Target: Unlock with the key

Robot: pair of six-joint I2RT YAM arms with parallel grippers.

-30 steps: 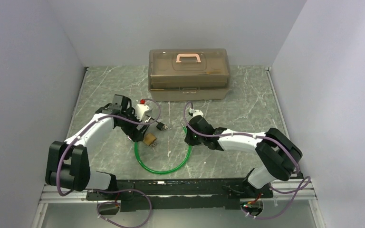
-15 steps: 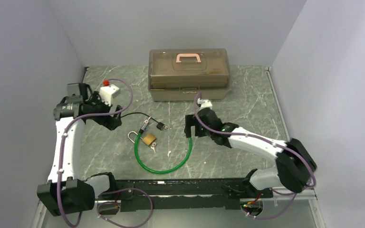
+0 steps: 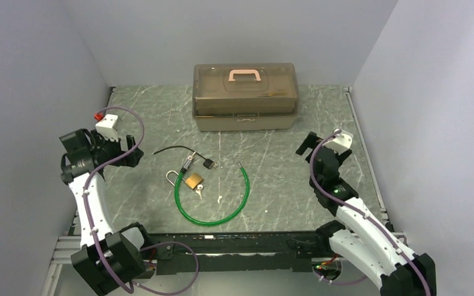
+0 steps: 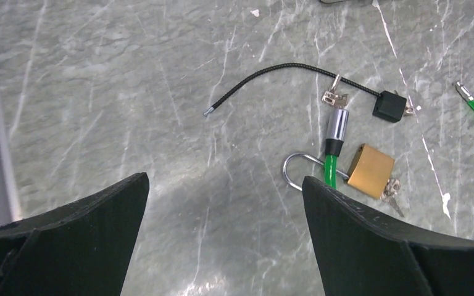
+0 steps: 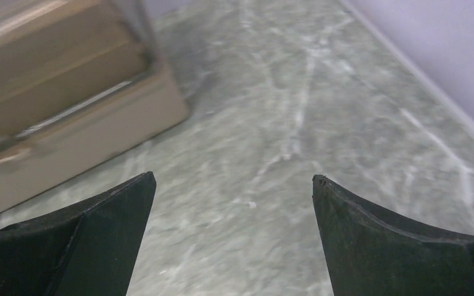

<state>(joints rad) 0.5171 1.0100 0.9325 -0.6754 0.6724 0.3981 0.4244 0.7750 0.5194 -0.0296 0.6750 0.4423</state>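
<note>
Whereas a second ago both arms were bent in over the middle of the table (image 3: 284,166), we now see them swung away to the sides. The left gripper (image 4: 225,179) is out at 9 o'clock and the right gripper (image 5: 233,176) at 3 o'clock. Both have their fingers spread wide and carry nothing.

The brass padlock (image 4: 370,171) lies near the centre of the table. The key (image 4: 393,190) is at its lower end, toward 5 o'clock, and seems to sit in the keyhole. The silver shackle (image 4: 291,176) points toward 9 o'clock, with the green part of a cable (image 3: 222,219) lying across it. We cannot tell whether the shackle has sprung open. We judge that either the unlocking is over and the arms have backed off, or they must come back in to turn the key.

Just beyond the padlock, at 12 to 1 o'clock, lies a small black cable lock (image 4: 388,106), its thin cable trailing toward 10 o'clock. A brown toolbox (image 3: 245,95) stands shut at the far edge, at 12 o'clock, well apart from the padlock.

Nothing stands between either gripper and the padlock. The looping green cable and the black lock crowd it, though, and the key is small and low against the table.
</note>
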